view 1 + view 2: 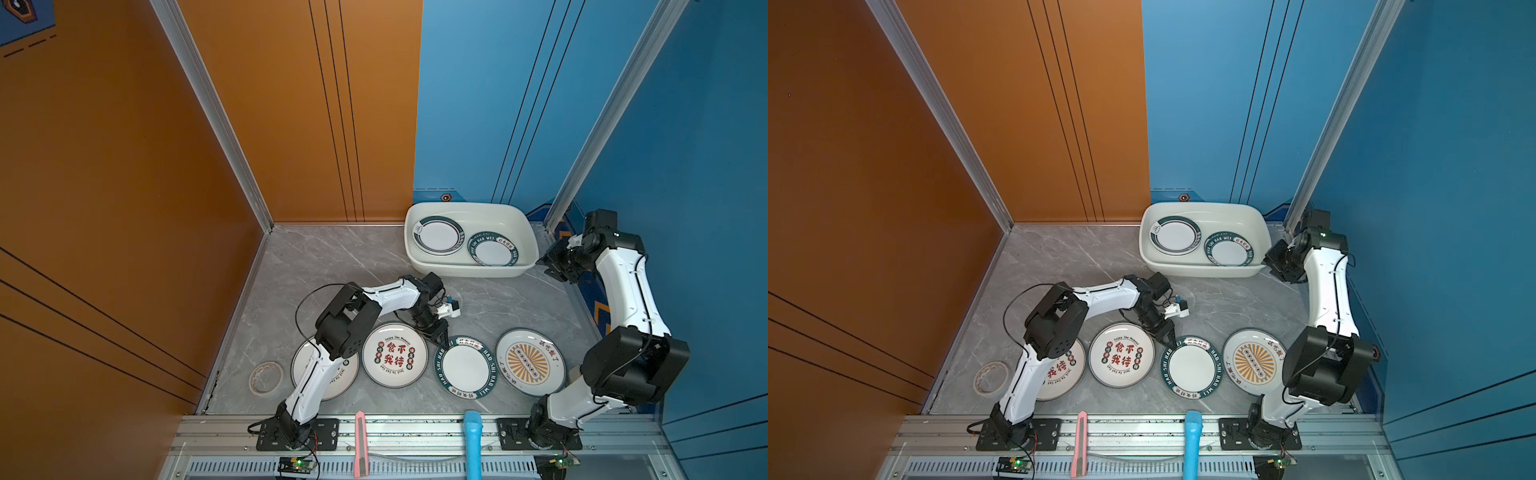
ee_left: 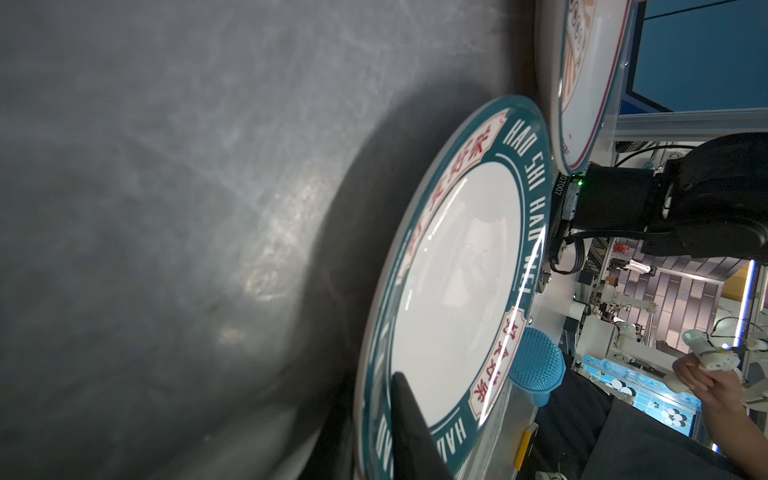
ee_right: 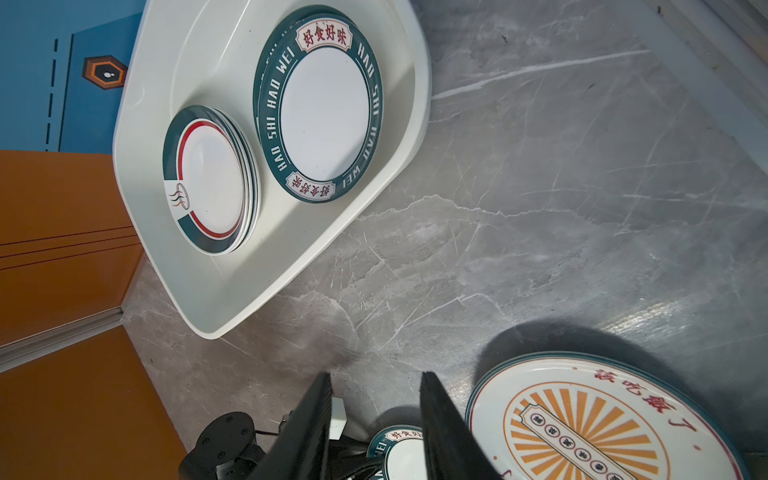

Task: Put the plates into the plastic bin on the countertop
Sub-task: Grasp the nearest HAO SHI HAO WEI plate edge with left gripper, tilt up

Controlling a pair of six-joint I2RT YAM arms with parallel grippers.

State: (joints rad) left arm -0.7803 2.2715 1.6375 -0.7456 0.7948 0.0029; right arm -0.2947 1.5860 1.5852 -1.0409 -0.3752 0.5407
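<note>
Near the front of the grey marble-patterned countertop (image 1: 332, 266), the left gripper (image 1: 441, 337) is reaching down to the far edge of a round white plate with a dark-green lettered rim (image 1: 465, 368). One black finger (image 2: 409, 428) is lying on that rim; its partner is hidden, so I cannot tell whether the pincer is clamping. The right gripper (image 3: 374, 376) is hanging just beside the right end of the white rounded plastic bin (image 1: 469, 272), jaws standing apart around nothing. Two stacks, a red-ringed plate (image 1: 438, 235) and a lettered plate (image 1: 492, 249) on top, are sitting inside the bin. An orange sunburst plate (image 1: 530, 361) and a red-character plate (image 1: 394, 355) are flanking the reached plate.
</note>
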